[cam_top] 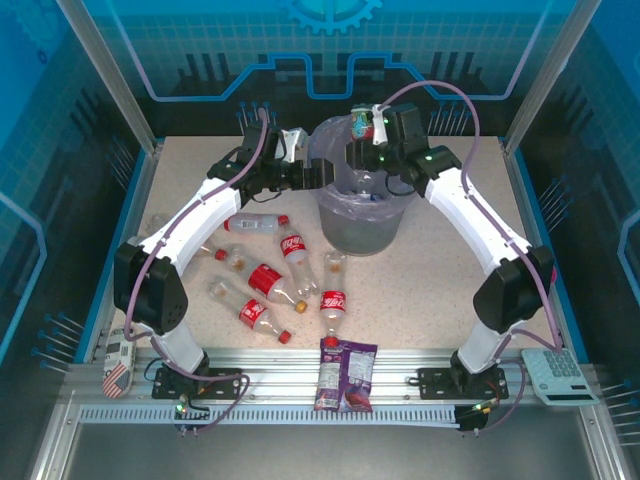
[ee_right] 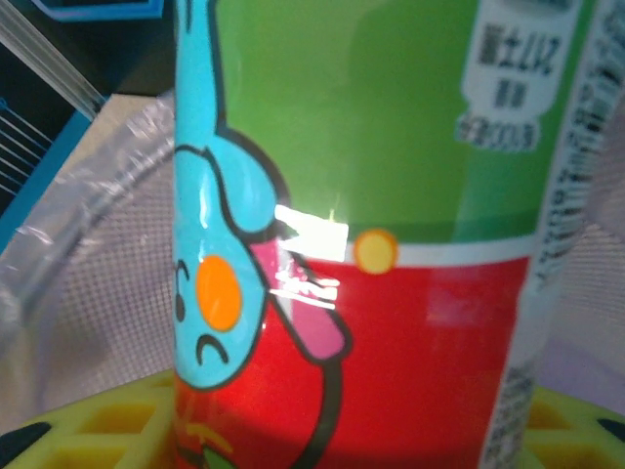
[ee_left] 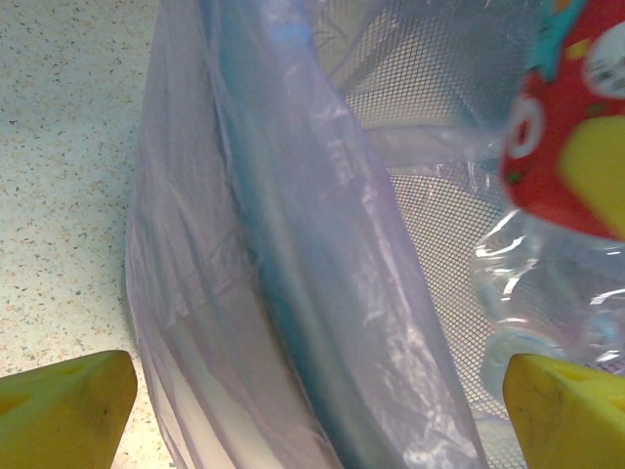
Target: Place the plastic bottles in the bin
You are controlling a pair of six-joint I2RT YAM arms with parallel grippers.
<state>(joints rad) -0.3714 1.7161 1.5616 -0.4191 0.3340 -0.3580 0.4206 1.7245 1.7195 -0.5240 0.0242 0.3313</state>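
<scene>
Bottle (ee_right: pixel 391 195) — both ends off-frame

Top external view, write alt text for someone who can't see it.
The right gripper holds a colourful-labelled bottle over the lined grey bin; the open left gripper is at its rim. Several bottles lie on the table.

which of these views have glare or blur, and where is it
right wrist: the held bottle sits so close that its label looks soft, with a white glare patch on it; left wrist: the bin liner shows glossy streaks, and the left fingertips are blurred in the bottom corners; top external: evenly lit and sharp, only faint shadows by the loose bottles
</scene>
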